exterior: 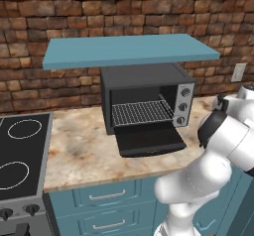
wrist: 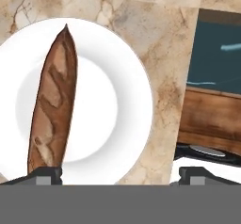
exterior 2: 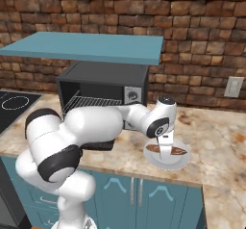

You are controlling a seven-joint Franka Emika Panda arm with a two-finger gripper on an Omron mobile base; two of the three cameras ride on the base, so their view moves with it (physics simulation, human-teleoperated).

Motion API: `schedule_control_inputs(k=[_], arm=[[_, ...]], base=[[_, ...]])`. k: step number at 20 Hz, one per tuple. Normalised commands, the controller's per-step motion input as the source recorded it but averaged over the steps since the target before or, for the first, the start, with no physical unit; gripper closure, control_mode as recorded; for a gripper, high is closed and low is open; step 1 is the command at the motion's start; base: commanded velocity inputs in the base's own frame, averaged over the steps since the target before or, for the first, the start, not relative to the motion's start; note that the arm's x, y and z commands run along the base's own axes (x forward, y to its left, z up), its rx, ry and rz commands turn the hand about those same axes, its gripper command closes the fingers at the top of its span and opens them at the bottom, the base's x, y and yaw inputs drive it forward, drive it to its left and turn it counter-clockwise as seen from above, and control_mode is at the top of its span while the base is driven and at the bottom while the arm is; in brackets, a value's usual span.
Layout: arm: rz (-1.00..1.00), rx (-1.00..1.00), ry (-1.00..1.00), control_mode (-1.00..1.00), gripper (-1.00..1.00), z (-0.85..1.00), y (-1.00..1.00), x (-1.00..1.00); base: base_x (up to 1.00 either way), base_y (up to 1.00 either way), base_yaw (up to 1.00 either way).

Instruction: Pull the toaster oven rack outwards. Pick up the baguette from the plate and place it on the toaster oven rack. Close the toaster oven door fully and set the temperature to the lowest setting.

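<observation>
While the gripper (wrist: 120, 173) hangs above the white plate (wrist: 127, 77) with its jaws spread wide and nothing between them, the baguette (wrist: 52, 105) lies on that plate, just beside one fingertip. The plate rests on the marble counter (exterior: 84, 150), to the right of the toaster oven (exterior: 144, 98). The toaster oven door (exterior: 151, 140) is folded down, and the toaster oven rack (exterior: 141, 112) sits in the cavity.

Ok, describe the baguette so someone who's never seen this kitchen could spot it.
Find the black toaster oven on the marble counter. To its right sits a white plate. The baguette lies on it: a thin, pointed, golden-brown loaf, the only food there.
</observation>
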Motion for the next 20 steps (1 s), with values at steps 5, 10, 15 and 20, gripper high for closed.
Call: schedule_control_inputs(k=[5, 10, 15, 20], arm=[[0.0, 0.0, 0.0, -1.0, -1.0, -0.2, -0.02, 0.36], [0.0, 0.0, 0.0, -1.0, -1.0, -0.31, -0.1, 0.27], [0.0, 0.0, 0.0, -1.0, -1.0, -0.28, -0.18, 0.24], [0.0, 0.0, 0.0, -1.0, -1.0, -0.24, -0.13, 0.25]], base=[[0.0, 0.0, 0.0], [0.0, 0.0, 0.0], [0.0, 0.0, 0.0], [0.0, 0.0, 0.0]])
